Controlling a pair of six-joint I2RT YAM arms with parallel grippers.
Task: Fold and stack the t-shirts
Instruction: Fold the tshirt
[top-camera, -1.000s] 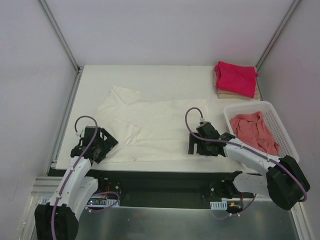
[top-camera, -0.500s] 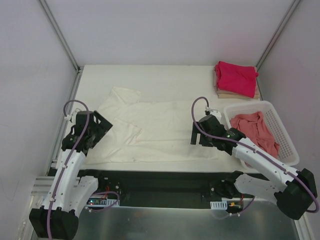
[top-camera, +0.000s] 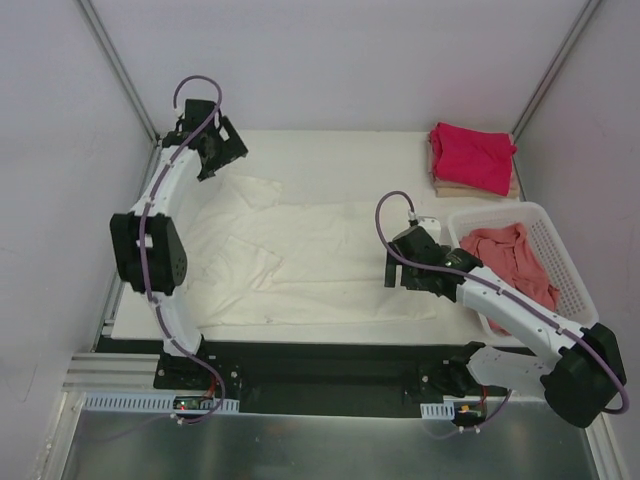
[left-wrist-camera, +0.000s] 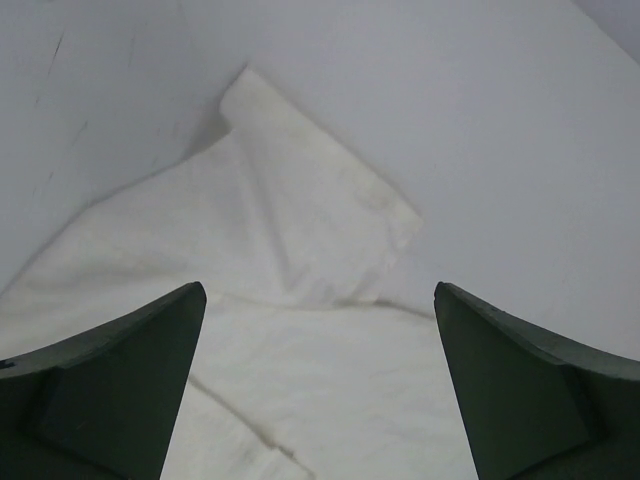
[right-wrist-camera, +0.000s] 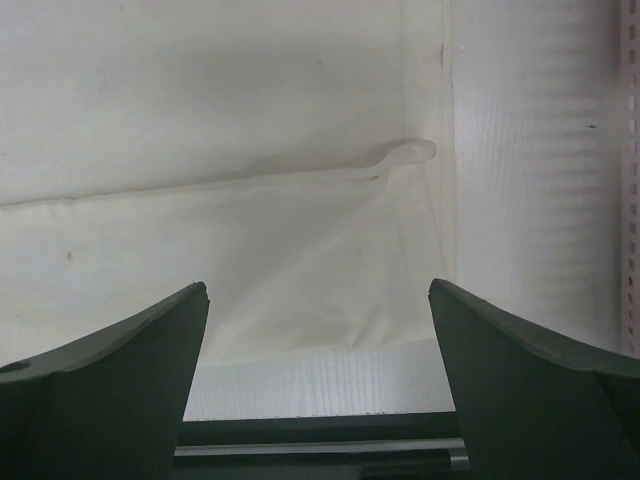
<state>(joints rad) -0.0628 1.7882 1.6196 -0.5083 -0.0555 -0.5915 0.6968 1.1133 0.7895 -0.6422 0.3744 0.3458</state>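
A large cream t-shirt lies spread flat across the table. My left gripper hangs open over its far-left sleeve, fingers wide apart with nothing between them. My right gripper stands open above the shirt's near-right hem corner, also empty. A folded magenta-red t-shirt rests on a folded tan one at the back right. A salmon-pink t-shirt lies crumpled in the basket.
The white slotted basket stands at the right edge, close beside my right arm. White walls with metal rails enclose the table on the left, back and right. The table's near edge shows just under my right gripper.
My left arm has swung from the near-left edge of the table up to the far-left corner, over the sleeve. My right gripper has shifted slightly back. Both stayed open.
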